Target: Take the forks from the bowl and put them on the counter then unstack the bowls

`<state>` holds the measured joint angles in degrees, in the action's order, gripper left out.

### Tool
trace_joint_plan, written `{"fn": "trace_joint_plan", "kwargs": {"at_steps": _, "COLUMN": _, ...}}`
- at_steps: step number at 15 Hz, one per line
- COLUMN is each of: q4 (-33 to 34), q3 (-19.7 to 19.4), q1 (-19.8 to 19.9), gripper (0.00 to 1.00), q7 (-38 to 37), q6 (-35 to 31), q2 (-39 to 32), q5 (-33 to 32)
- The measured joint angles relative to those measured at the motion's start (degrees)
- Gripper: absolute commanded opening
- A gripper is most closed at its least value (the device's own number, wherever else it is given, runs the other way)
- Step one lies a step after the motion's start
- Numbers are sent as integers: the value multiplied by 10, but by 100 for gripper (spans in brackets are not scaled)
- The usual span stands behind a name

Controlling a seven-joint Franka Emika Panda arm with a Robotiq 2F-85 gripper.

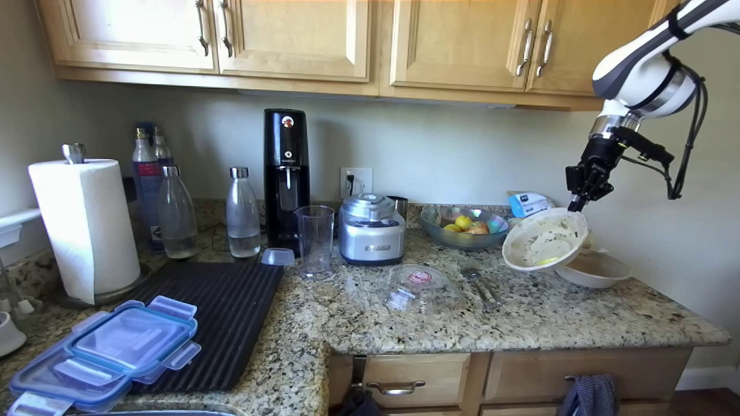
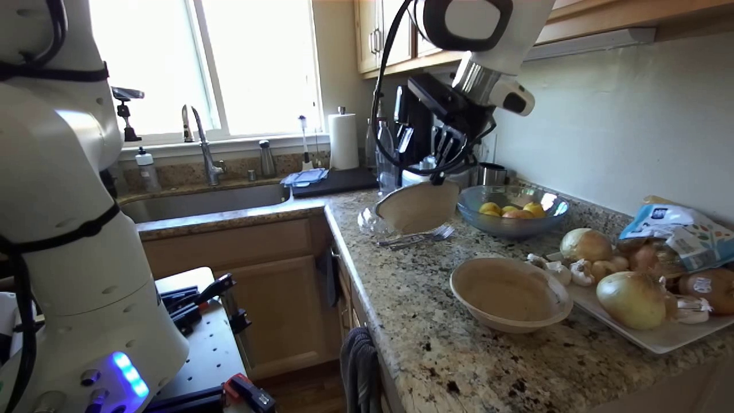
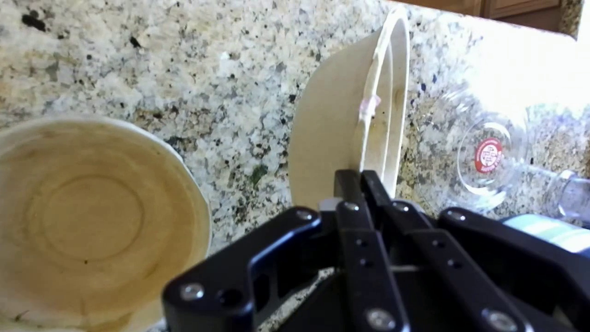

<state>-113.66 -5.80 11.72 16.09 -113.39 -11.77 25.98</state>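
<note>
The gripper (image 3: 361, 180) clenches the rim of one bowl (image 1: 543, 240), tilted above the counter (image 2: 410, 321), where the other bowl (image 2: 510, 291) and the forks (image 1: 484, 289) rest. The held bowl looks light and stiff, but probably slick near the scraps (image 1: 547, 261) inside, so clean rim seems the place to pinch.

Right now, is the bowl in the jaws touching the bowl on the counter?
Apart. The wrist view shows speckled counter between the held bowl and the lower bowl.
</note>
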Motion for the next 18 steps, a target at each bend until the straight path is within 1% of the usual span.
{"fn": "trace_joint_plan", "kwargs": {"at_steps": 5, "q4": 8, "q3": 7, "q1": -2, "gripper": 6, "q7": 0, "q6": -1, "q2": -67, "q5": 19}}
{"fn": "trace_joint_plan", "kwargs": {"at_steps": 10, "q4": 41, "q3": 10, "q1": 1, "gripper": 6, "q7": 0, "q6": -3, "q2": -127, "q5": 46}}
{"fn": "trace_joint_plan", "kwargs": {"at_steps": 14, "q4": 68, "q3": 10, "q1": 9, "gripper": 6, "q7": 0, "q6": -16, "q2": -155, "q5": 58}}
{"fn": "trace_joint_plan", "kwargs": {"at_steps": 17, "q4": 76, "q3": 10, "q1": 17, "gripper": 7, "q7": 11, "q6": -49, "q2": -164, "q5": 58}}
{"fn": "trace_joint_plan", "kwargs": {"at_steps": 18, "q4": 76, "q3": 10, "q1": 20, "gripper": 32, "q7": 17, "q6": -62, "q2": -165, "q5": 58}}
